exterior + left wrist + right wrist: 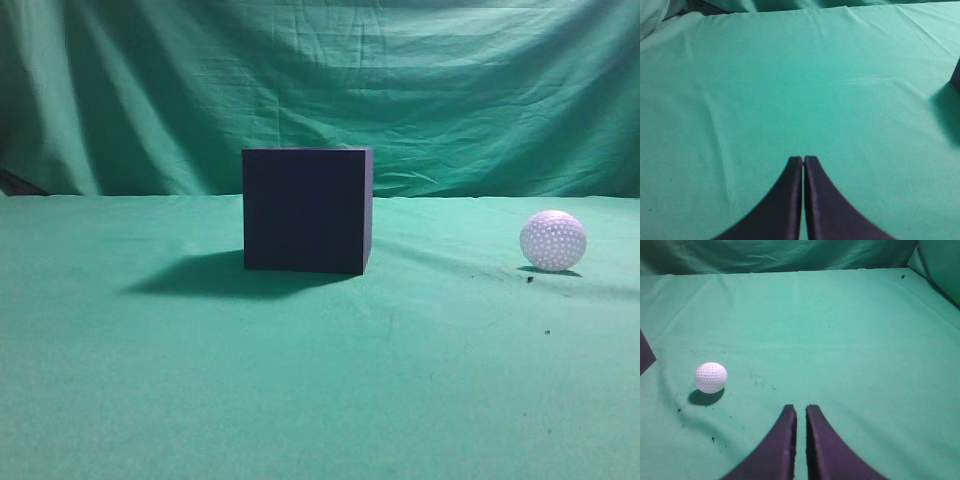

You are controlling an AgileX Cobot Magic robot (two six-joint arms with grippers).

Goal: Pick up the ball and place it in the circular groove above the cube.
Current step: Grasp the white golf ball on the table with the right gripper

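Note:
A dark cube point(307, 210) stands in the middle of the green cloth; its top face and groove are hidden at this eye-level angle. A white dimpled ball point(553, 240) lies on the cloth to the cube's right. In the right wrist view the ball point(711, 377) lies ahead and to the left of my right gripper point(799, 408), which is shut and empty; the cube's corner point(645, 354) shows at the left edge. My left gripper point(803, 159) is shut and empty over bare cloth, with the cube's edge point(956, 76) at the far right. Neither gripper shows in the exterior view.
A green cloth covers the table point(320, 390) and hangs as a backdrop point(320, 90). Small dark specks point(712, 439) lie on the cloth near the ball.

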